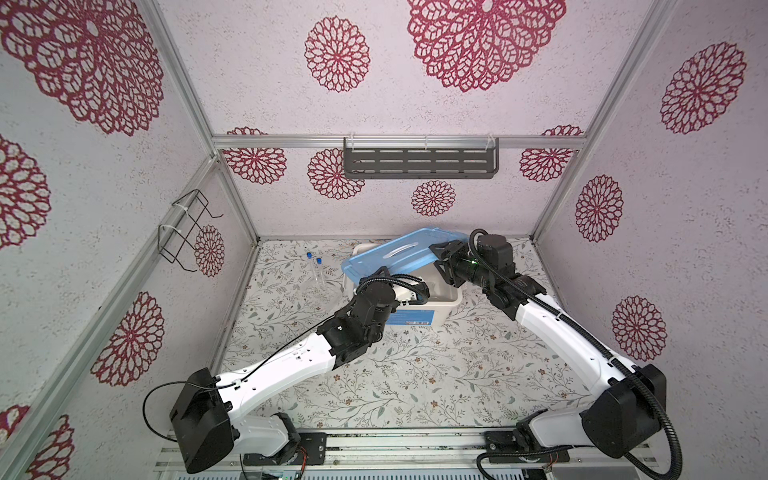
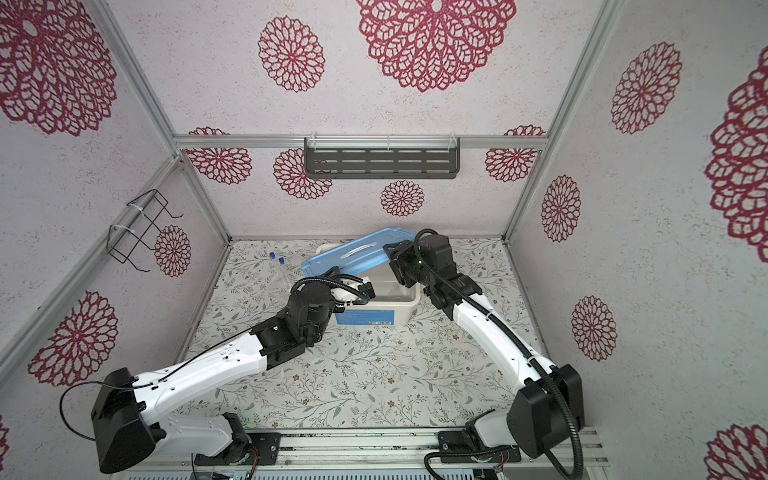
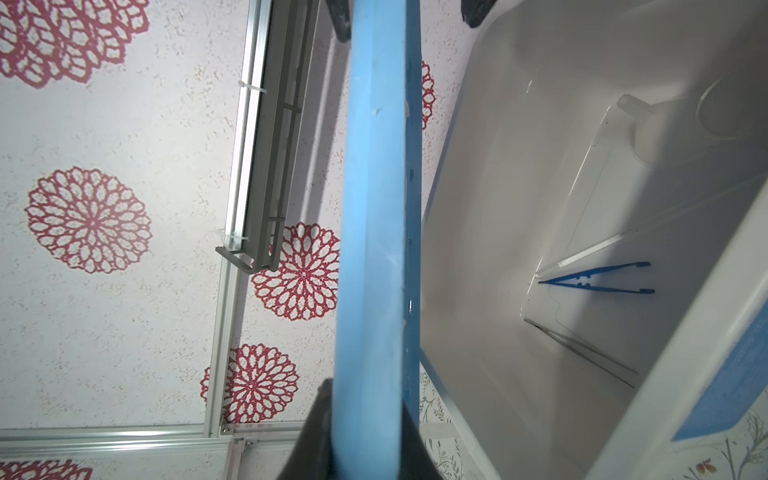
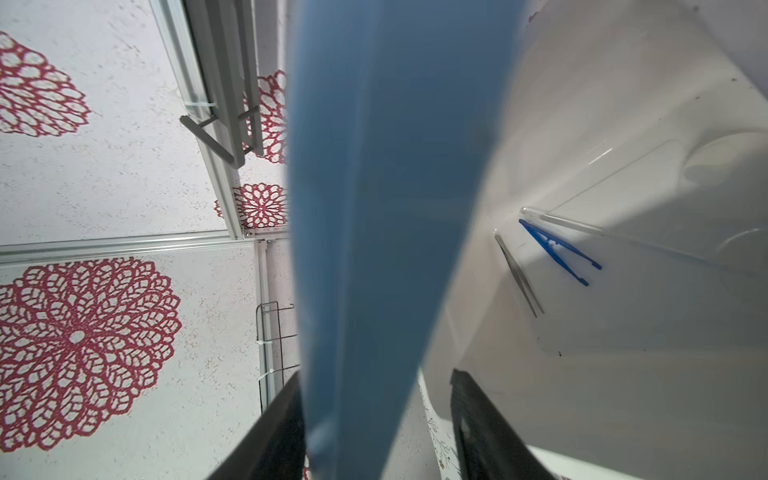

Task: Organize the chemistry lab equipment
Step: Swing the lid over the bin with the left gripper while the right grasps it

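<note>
The flat blue lid (image 1: 399, 253) hangs tilted over the white tub (image 1: 453, 299). My left gripper (image 3: 365, 405) is shut on the lid's near-left edge (image 3: 374, 208). My right gripper (image 4: 376, 376) straddles the lid's right end (image 4: 374, 208), open: one finger touches it and the other stands apart. Inside the tub lie blue tweezers (image 3: 598, 279), dark metal tweezers (image 3: 582, 351), a thin white stick (image 3: 590, 253) and a small clear vessel (image 3: 648, 129). Two clear tubes with blue caps (image 1: 314, 268) stand on the table left of the tub.
A grey slotted shelf (image 1: 419, 162) hangs on the back wall, and a black wire rack (image 1: 185, 228) on the left wall. The tub sits at the back middle of the floral table (image 1: 415, 374), close to the back wall.
</note>
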`<state>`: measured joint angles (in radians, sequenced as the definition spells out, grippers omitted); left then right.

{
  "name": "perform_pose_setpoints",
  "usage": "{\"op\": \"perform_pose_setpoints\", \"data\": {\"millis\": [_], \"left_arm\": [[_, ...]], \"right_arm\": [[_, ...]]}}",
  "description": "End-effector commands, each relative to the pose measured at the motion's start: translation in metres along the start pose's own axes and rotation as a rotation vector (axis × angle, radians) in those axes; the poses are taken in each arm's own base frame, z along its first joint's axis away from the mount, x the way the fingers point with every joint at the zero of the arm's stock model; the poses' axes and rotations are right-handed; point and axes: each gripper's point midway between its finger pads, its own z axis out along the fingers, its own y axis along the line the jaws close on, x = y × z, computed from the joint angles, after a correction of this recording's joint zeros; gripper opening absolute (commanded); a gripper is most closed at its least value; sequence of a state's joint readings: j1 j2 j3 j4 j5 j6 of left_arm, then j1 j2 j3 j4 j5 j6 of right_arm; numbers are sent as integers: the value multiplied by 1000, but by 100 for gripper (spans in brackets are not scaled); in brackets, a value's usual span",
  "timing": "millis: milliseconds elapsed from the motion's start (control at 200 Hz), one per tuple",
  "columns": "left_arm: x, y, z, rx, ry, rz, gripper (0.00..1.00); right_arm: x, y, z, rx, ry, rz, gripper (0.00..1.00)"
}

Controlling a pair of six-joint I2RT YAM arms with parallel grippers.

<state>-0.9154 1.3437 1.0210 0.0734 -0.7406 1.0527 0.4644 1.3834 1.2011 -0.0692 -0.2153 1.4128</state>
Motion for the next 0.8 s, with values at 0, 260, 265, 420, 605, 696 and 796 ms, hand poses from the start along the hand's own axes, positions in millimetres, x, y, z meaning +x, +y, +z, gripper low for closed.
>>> {"op": "perform_pose_setpoints", "data": {"millis": [0,260,265,420,605,696,796], "left_arm": [[-13,-6,1,-23,-40,3,20],[-13,-50,-4,50,-35,30,42],[-13,-50,-4,52,-35,30,42],[-10,-65,-10,120,-26,18,52],[-6,-73,-19,198,-15,-38,96],[-3,-77,-24,238,0,-103,98],[1,-84,-29,266,10,-138,97]], "right_arm": [[1,-13,2,0,4,37,54],[4,-50,-5,53,-14,70,53],[4,-51,-5,54,-15,71,53],[6,-67,-5,82,-12,85,53],[8,-69,-12,97,-15,89,59],[3,-72,-21,136,-49,66,62],[0,-81,-30,203,-73,54,65]]}}
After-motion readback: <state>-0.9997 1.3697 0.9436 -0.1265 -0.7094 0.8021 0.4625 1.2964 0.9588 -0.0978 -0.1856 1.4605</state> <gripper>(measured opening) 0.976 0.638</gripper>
